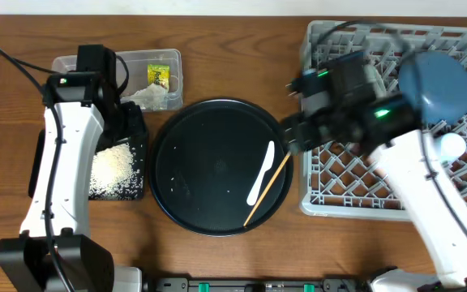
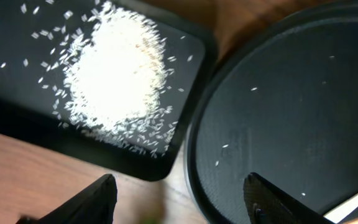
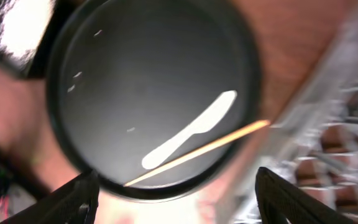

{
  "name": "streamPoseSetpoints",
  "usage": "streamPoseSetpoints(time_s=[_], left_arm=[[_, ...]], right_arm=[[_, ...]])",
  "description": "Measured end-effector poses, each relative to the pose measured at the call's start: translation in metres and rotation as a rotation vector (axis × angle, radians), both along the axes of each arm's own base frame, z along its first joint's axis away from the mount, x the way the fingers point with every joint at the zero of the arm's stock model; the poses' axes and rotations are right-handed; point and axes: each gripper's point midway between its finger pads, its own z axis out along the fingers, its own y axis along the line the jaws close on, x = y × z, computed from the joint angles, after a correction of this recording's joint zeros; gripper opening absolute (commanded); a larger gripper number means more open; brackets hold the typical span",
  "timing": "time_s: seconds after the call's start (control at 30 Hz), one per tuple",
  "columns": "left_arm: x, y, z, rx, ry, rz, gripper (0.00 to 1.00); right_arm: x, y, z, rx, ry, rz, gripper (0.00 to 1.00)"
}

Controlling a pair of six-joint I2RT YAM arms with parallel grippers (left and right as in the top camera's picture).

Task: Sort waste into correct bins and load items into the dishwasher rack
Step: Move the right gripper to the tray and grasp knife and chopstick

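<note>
Left gripper (image 2: 179,180), spread, sits at bottom edge; white rice grains (image 2: 114,74) lie upper left in shallow black rectangular tray (image 2: 11,112). Right gripper (image 3: 178,175), spread too, hangs over white plastic knife (image 3: 191,130) and thin wooden chopstick (image 3: 197,151), centre. Overhead, dark blue bowl (image 1: 436,85) rests upper right in grey lattice rack (image 1: 339,182).

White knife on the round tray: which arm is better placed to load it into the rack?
Right. The right tool, open, hovers beside the knife, near the rack; the left tool is by the rice tray.
</note>
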Motion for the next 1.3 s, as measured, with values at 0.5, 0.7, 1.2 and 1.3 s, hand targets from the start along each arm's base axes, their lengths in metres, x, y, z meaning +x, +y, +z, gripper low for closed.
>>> streamPoseSetpoints(time_s=[0.5, 0.7, 1.2, 1.3], left_arm=[[-0.018, 0.040, -0.001, -0.008, 0.049, 0.144, 0.67], [-0.018, 0.040, -0.001, -0.007, 0.048, 0.144, 0.67], [-0.018, 0.040, -0.001, -0.007, 0.048, 0.144, 0.68], [-0.018, 0.040, -0.001, -0.007, 0.048, 0.144, 0.68]], right_arm=[[-0.042, 0.034, -0.118, -0.334, 0.341, -0.304, 0.78], [-0.037, 0.036, -0.153, -0.381, 0.393, -0.394, 0.77], [-0.032, 0.035, -0.189, -0.427, 0.419, -0.474, 0.77], [-0.031, 0.035, -0.198, -0.417, 0.408, -0.478, 0.76]])
